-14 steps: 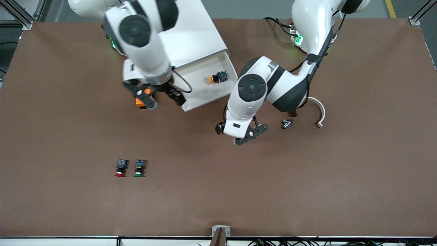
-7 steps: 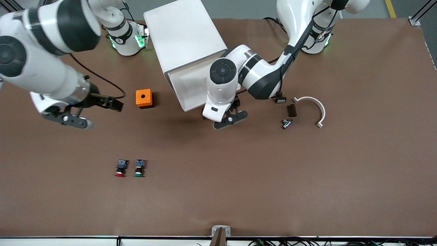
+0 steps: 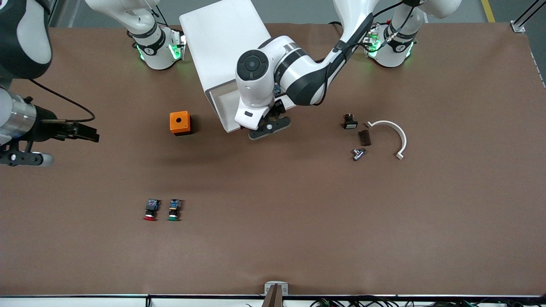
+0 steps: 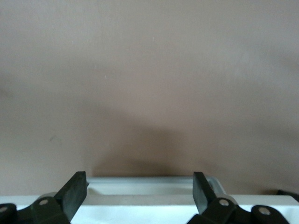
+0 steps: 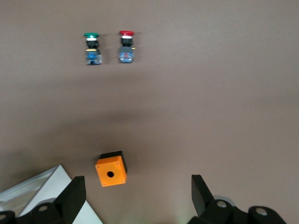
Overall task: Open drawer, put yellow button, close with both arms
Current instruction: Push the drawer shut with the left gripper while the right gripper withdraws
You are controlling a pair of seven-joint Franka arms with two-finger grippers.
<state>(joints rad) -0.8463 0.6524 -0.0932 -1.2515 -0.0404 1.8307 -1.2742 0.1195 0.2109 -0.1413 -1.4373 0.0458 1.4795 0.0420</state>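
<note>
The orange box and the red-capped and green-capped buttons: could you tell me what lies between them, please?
Nothing: between the orange box and the green-capped button and red-capped button, the right wrist view shows only bare brown tabletop.

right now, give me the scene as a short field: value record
drawer: top one of the cabinet, part open, mostly hidden by the left arm
yellow button: in the drawer, partly visible behind the left arm
left gripper: open, at the drawer front edge
right gripper: open, empty, over the right arm's end of the table
orange box: on the table beside the cabinet
red button: beside green button, on the right arm's side
</note>
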